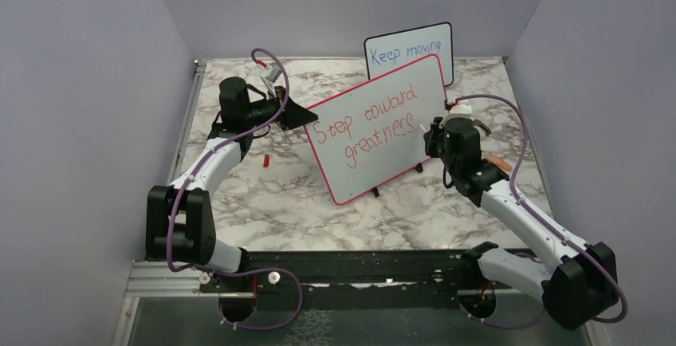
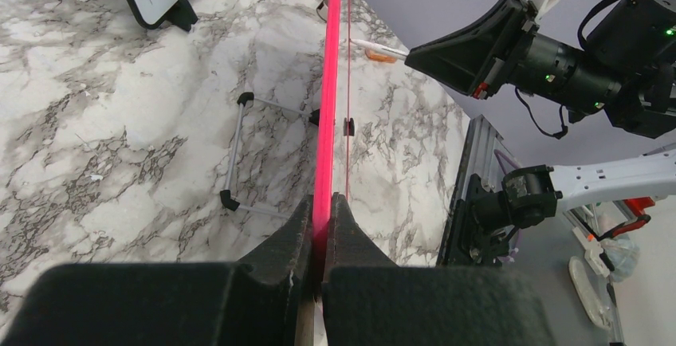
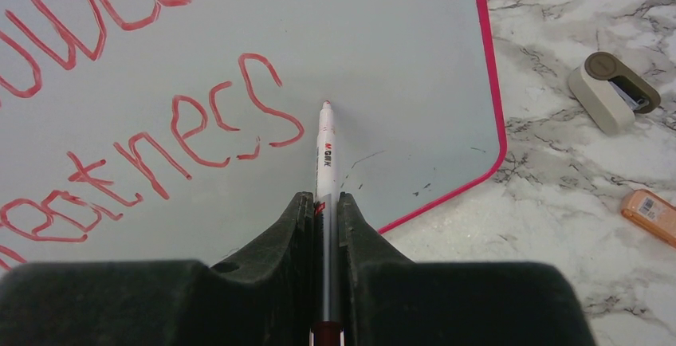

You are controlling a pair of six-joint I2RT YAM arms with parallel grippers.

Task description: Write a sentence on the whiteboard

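Note:
The whiteboard (image 1: 375, 135) with a red-pink frame stands tilted mid-table on small black feet. Red marker words (image 1: 367, 127) read "Step toward greatness" in two lines; the last letters show in the right wrist view (image 3: 199, 123). My left gripper (image 1: 299, 113) is shut on the board's left edge, seen edge-on as a pink strip (image 2: 328, 99) between the jaws (image 2: 321, 230). My right gripper (image 1: 434, 135) is shut on a white marker (image 3: 325, 155); its red tip rests at the board surface just right of the final "s".
A smaller black-framed board (image 1: 409, 53) with blue writing stands behind. A red marker cap (image 1: 265, 159) lies left of the board. A beige stapler (image 3: 612, 91) and an orange object (image 3: 650, 214) lie to the right. Purple walls enclose the table.

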